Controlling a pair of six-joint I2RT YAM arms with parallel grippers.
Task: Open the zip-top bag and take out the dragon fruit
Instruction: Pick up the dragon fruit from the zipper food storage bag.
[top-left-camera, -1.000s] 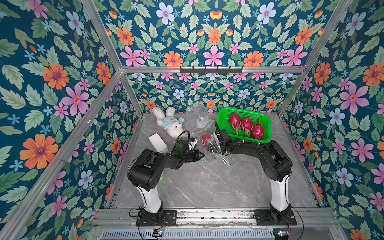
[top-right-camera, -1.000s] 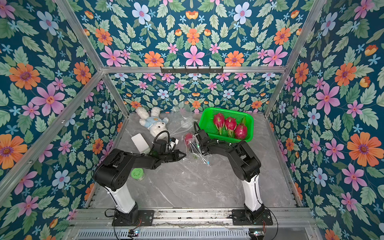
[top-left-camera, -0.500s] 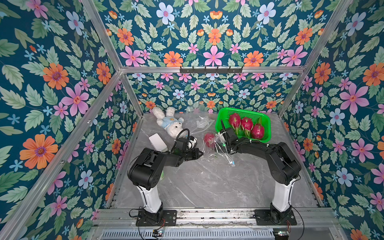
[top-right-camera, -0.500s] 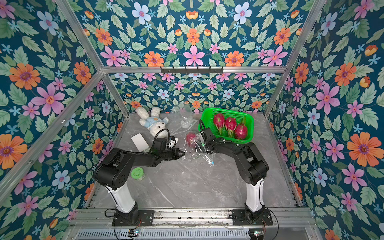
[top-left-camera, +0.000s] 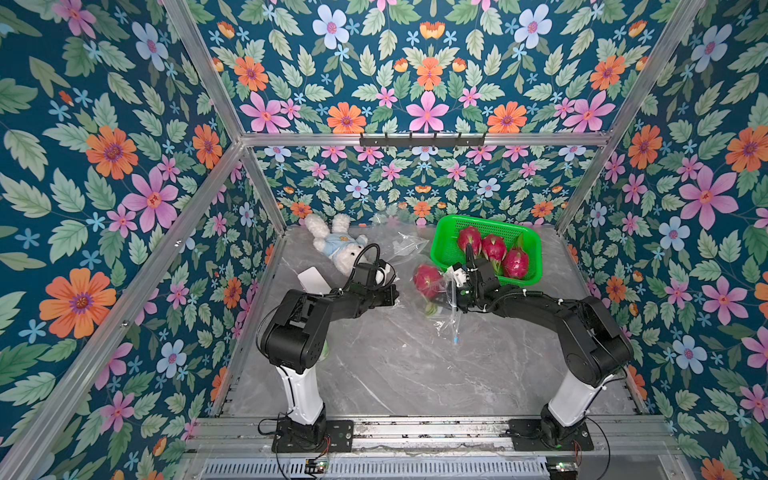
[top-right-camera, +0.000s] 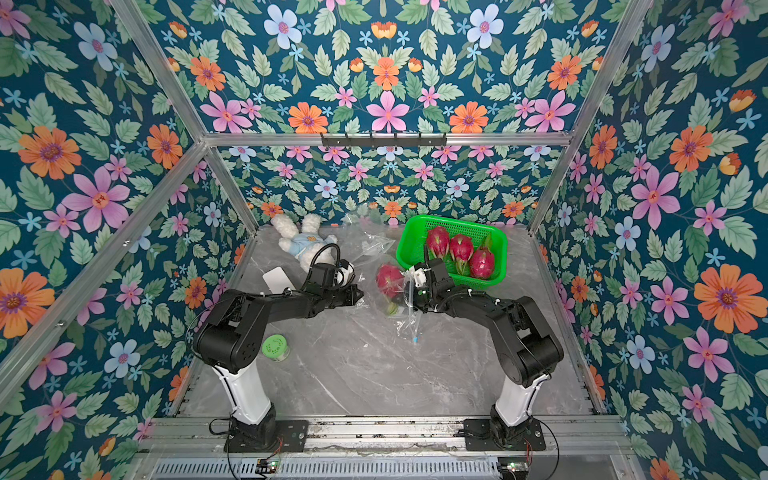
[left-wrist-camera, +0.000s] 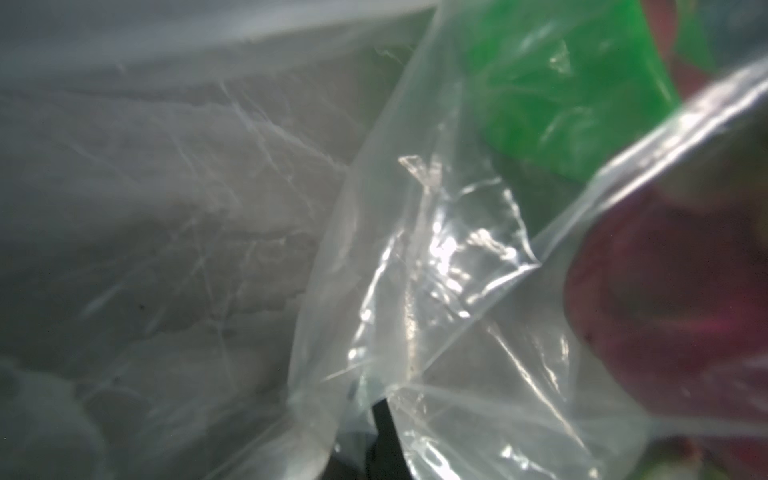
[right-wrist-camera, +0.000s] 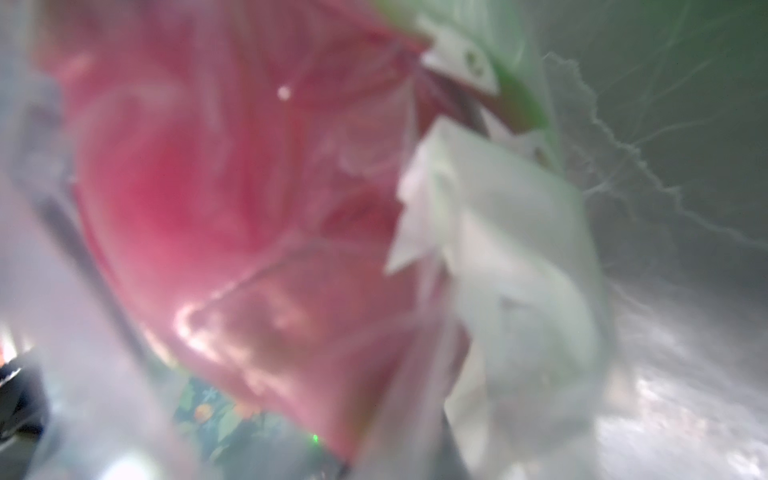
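A clear zip-top bag (top-left-camera: 446, 316) hangs just above the table between my two grippers, its blue slider (top-left-camera: 456, 340) dangling low. One magenta dragon fruit (top-left-camera: 427, 281) (top-right-camera: 389, 280) is inside it. My left gripper (top-left-camera: 395, 294) is shut on the bag's film on the fruit's left; in the left wrist view the film wraps its dark fingertip (left-wrist-camera: 384, 419). My right gripper (top-left-camera: 452, 291) is shut on the bag's right side, close against the fruit (right-wrist-camera: 232, 187). Its jaws are blurred in the right wrist view. Three more dragon fruits (top-left-camera: 492, 247) lie in the green basket (top-left-camera: 444, 249).
A plush rabbit (top-left-camera: 336, 245) lies at the back left, with a white card (top-left-camera: 313, 279) beside the left arm. Loose clear plastic (top-left-camera: 399, 237) sits against the back wall. A green round lid (top-right-camera: 274, 347) rests near the left arm's base.
The right gripper has closed on the bag and drawn it, with the fruit, a little to the right towards the basket. The left arm has moved a little towards the back.
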